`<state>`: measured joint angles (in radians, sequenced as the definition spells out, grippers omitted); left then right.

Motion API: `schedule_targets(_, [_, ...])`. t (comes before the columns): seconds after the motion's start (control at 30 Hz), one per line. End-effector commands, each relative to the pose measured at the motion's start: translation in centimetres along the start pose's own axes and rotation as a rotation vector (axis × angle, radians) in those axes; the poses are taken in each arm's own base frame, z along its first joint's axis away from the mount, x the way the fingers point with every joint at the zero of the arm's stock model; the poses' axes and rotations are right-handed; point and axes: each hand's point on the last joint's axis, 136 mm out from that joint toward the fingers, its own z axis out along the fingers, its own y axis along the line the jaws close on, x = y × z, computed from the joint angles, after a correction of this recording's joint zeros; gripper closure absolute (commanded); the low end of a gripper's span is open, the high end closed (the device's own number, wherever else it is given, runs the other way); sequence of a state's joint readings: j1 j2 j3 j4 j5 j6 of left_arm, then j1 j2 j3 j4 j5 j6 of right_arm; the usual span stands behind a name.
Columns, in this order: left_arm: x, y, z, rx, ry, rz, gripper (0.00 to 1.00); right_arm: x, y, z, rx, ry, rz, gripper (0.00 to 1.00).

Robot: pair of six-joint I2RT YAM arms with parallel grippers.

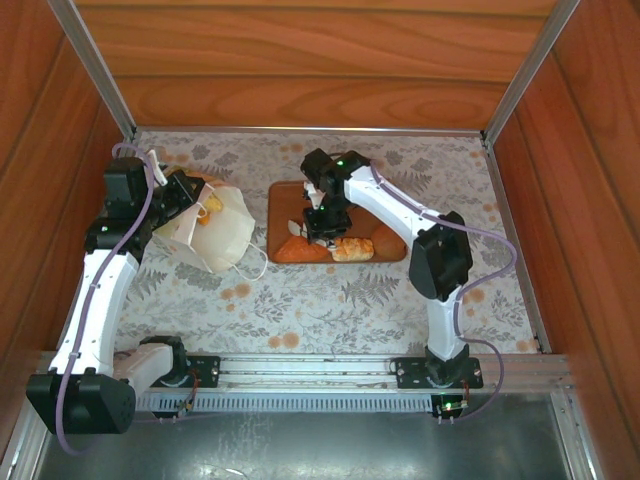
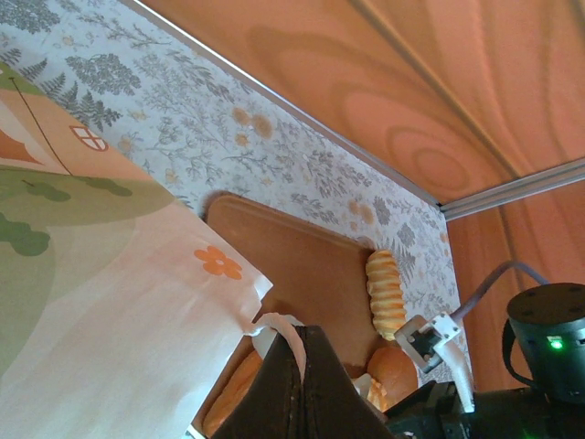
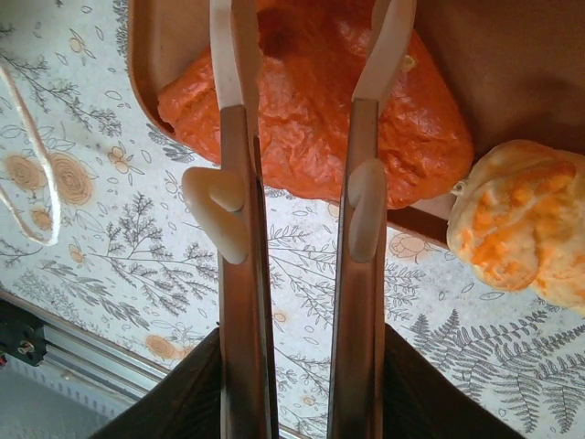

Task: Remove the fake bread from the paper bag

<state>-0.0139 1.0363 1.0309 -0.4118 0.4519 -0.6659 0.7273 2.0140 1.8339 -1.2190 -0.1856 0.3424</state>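
Amid wood-panelled walls point(image 1: 300, 60), floral tablecloth point(image 1: 300, 310) (paper bag point(image 1: 215, 235) left)

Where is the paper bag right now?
In the top view the paper bag sits left of centre, between the left gripper and the brown board.

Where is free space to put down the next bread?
Free: the tablecloth between the board and the near rail, also the far right corner. Crowded: the board's near edge, where three bread pieces lie beside the right hand.
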Motion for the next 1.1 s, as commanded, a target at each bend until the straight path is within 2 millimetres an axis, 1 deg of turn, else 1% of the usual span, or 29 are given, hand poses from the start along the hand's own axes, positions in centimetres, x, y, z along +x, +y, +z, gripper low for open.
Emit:
schedule_targets(0.0, [-0.1, -0.3, -0.3, 0.017, -0.003, 0.014, 1.00, 1.1, 0.8, -0.7, -0.016, 0.008, 0.007, 0.60])
schedule_targets(0.1, [-0.1, -0.3, -0.3, 0.016, -0.006, 0.014, 1.00, 1.3, 0.6, -0.8, -0.005, 0.004, 0.010, 0.60])
schedule_targets(0.17, [-0.1, -0.2, -0.3, 0.015, -0.005, 0.014, 1.00, 0.8, 0.1, -1.2, 0.023, -0.028, 0.011, 0.59])
schedule_targets(0.23, [-0.1, -0.3, -0.3, 0.015, -0.004, 0.013, 1.00, 0.4, 0.1, -2.0, 0.038, -0.051, -0.010, 0.58])
schedule_targets(0.33, [-0.1, -0.2, -0.3, 0.014, -0.006, 0.013, 1.00, 0.0, 0.7, -3.2, 0.026, -0.091, -0.065, 0.58])
schedule_targets(0.43, [-0.2, -0.3, -0.3, 0.013, -0.009, 0.017, 1.00, -0.2, 0.6, -4.4, 0.034, -0.150, -0.141, 0.57])
schedule_targets(0.53, [-0.1, -0.2, -0.4, 0.011, -0.009, 0.019, 1.00, 0.7, 0.1, -5.4, 0.064, -0.176, -0.232, 0.57])
schedule_targets(0.57, [-0.2, -0.3, -0.4, 0.013, -0.010, 0.019, 1.00, 1.3, 0.0, -5.7, 0.067, -0.175, -0.270, 0.56])
schedule_targets(0.67, [-0.2, -0.3, -0.4, 0.013, -0.009, 0.019, 1.00, 3.3, -1.4, -6.4, 0.119, -0.175, -0.378, 0.55])
schedule_targets(0.73, [-0.2, -0.2, -0.4, 0.011, -0.011, 0.020, 1.00, 4.6, -2.1, -6.0, 0.135, -0.161, -0.452, 0.55])
schedule_targets(0.77, [-0.2, -0.1, -0.4, 0.010, -0.011, 0.018, 1.00, 5.4, -2.1, -6.9, 0.131, -0.181, -0.498, 0.54])
schedule_targets(0.8, [-0.2, -0.2, -0.3, 0.011, -0.008, 0.018, 1.00, 5.9, -2.2, -6.9, 0.135, -0.176, -0.535, 0.54])
schedule_targets(0.93, [-0.2, -0.3, -0.1, 0.015, -0.002, 0.014, 1.00, 6.6, -2.6, -7.0, 0.155, -0.153, -0.629, 0.53])
schedule_targets(1.07, [-0.2, -0.3, -0.1, 0.014, -0.001, 0.012, 1.00, 6.6, -2.6, -6.2, 0.182, -0.103, -0.706, 0.53])
